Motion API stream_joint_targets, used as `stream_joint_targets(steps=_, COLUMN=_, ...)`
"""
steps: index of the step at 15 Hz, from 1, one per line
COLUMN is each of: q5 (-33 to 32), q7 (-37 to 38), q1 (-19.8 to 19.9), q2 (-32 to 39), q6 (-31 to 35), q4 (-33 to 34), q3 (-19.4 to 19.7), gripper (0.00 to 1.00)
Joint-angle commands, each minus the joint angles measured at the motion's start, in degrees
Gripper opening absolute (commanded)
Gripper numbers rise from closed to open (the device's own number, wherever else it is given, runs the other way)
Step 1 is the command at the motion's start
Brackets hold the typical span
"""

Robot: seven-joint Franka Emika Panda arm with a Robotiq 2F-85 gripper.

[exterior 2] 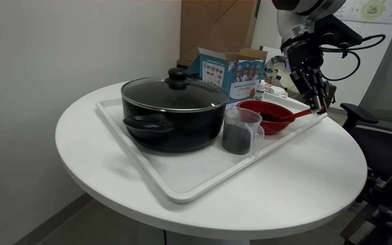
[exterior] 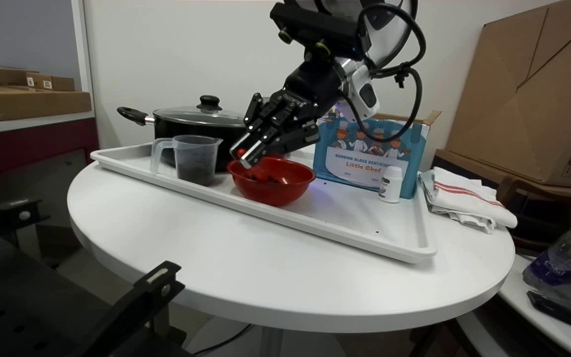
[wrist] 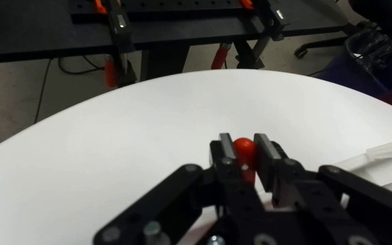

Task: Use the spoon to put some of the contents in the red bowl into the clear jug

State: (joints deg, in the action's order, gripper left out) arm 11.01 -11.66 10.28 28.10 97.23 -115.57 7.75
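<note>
A blue cardboard box (exterior: 371,157) reads "Little Chef"; the black two-fingered gripper (wrist: 246,147) pinches a slim red spoon (exterior 2: 299,114), its long axis slanting down into the glossy red round bowl (exterior: 276,192).

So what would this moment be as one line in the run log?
tool: shut on red spoon | spoon: lower end in red bowl | clear jug: partly filled | black pot: lid on

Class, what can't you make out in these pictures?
- Red spoon, lower end: indistinct among dark contents in the red bowl, in an exterior view.
- Black pot, inside: closed off by its dark lid in both exterior views.
- Robot arm, upper part: cut off by the top edge in both exterior views.
</note>
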Motion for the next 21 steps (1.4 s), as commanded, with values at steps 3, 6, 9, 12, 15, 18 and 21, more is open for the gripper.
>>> stream_joint_targets(steps=3, q5=-7.4, q7=5.3, q1=-2.8, q2=-1.9, q6=5.5, q4=-2.4, q3=-0.7, gripper=0.10)
stream_joint_targets(steps=6, q5=-9.4, q7=6.4, q1=-4.1, q2=-2.6, q6=6.9, q4=-3.0, q3=-1.7, gripper=0.10)
stream_joint_targets(steps=9, q5=-9.9, q7=6.9, q1=-5.1, q2=-3.5, q6=7.6, q4=-3.6, q3=-2.8, gripper=0.10)
stream_joint_targets(steps=12, q5=-9.9, q7=7.2, q1=-6.0, q2=-4.5, q6=8.2, q4=-4.3, q3=-3.8, gripper=0.10)
stream_joint_targets(steps=15, q5=-10.1, q7=7.3, q1=-6.7, q2=-5.8, q6=9.2, q4=-5.6, q3=-4.5, gripper=0.10)
stream_joint_targets(steps=18, q5=-11.0, q7=7.8, q1=-7.1, q2=-7.0, q6=11.3, q4=-7.4, q3=-4.3, gripper=0.10)
stream_joint_targets(steps=21, q5=-12.6, q7=8.9, q1=-7.3, q2=-7.9, q6=14.7, q4=-9.3, q3=-4.0, gripper=0.09)
